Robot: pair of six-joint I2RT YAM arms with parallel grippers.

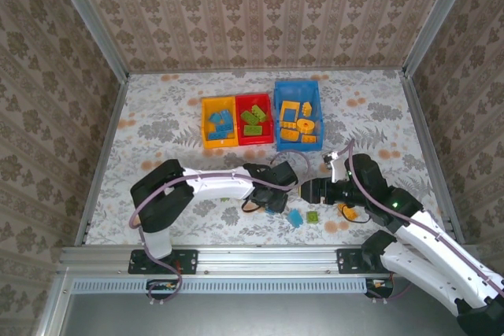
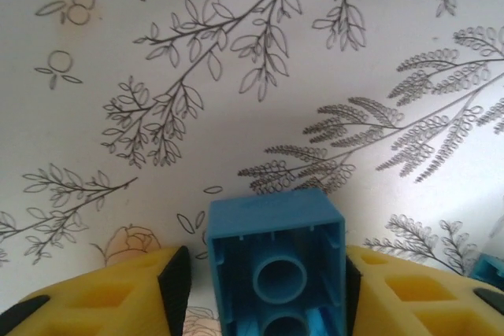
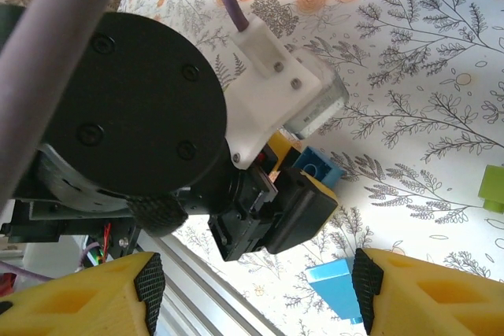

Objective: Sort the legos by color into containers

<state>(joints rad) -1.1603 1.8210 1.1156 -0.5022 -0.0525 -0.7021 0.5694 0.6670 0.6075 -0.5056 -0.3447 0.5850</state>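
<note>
Blue brick (image 2: 276, 265), hollow underside to the lens, sits between the black pads (image 2: 175, 289) of my left gripper (image 2: 268, 293), low over the flowered table (image 2: 236, 53) near its front edge. One pad lies against the brick and a sliver of tabletop shows beside the other, so I cannot tell whether I have it clamped or merely bracketed. Close by, my right gripper (image 3: 258, 297) hangs with its jaws wide and nothing between them, facing the left wrist.

Sorting is, by my reckoning, most of the way done. At the back of the table the yellow-orange bin (image 1: 204, 125) holds mostly blue bricks, the red bin (image 1: 253, 97) green ones, and the blue bin (image 1: 298, 83) a heap of orange-yellow pieces.

Left to do, besides the brick at my fingers, are a second blue brick (image 1: 294, 218), a green brick (image 1: 313, 216) just beside it, another green one partly hidden under my left arm, and an orange piece (image 1: 346, 212) near my right arm. All four lie loose along the front edge.
</note>
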